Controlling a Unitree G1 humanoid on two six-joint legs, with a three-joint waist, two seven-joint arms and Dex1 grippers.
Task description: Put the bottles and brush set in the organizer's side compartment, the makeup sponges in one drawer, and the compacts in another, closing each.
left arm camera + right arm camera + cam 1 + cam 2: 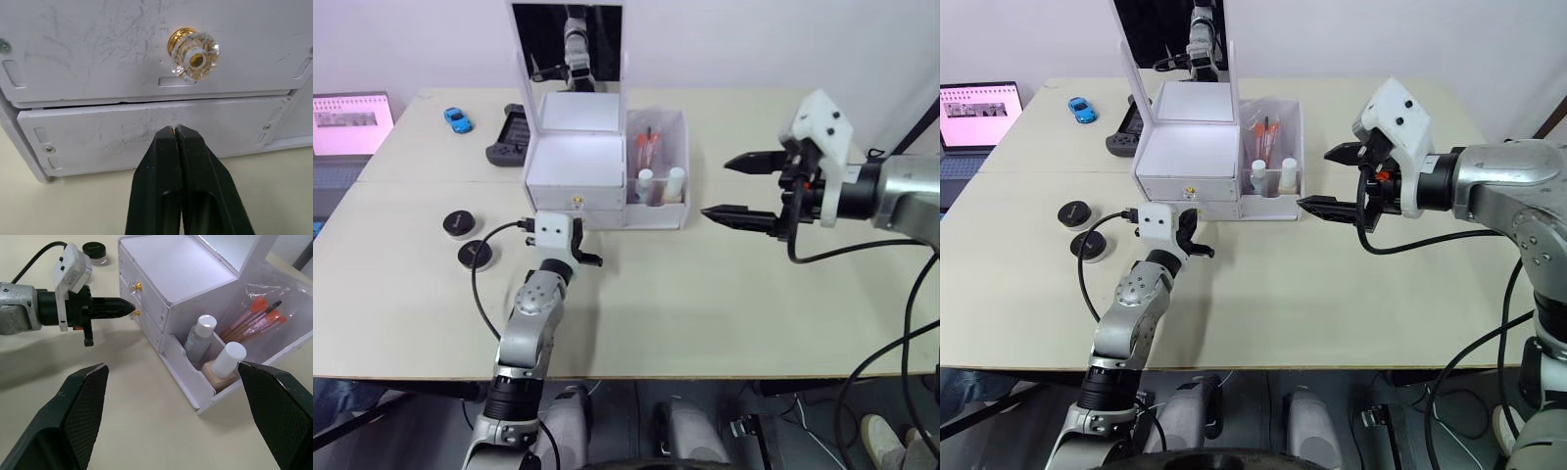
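Left gripper [177, 132] is shut and empty by the lower drawer's knob [136, 312] at the front of the organizer [576, 162]. Right gripper [741, 188] hangs spread wide just right of it. Both bottles [198, 338] and the brush set [257, 316] sit in its side compartment [682, 208]; the two compacts [461, 223] lie left of it.

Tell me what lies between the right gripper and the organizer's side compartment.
Nothing: in the right eye view, only bare table separates the open right gripper from the side compartment.
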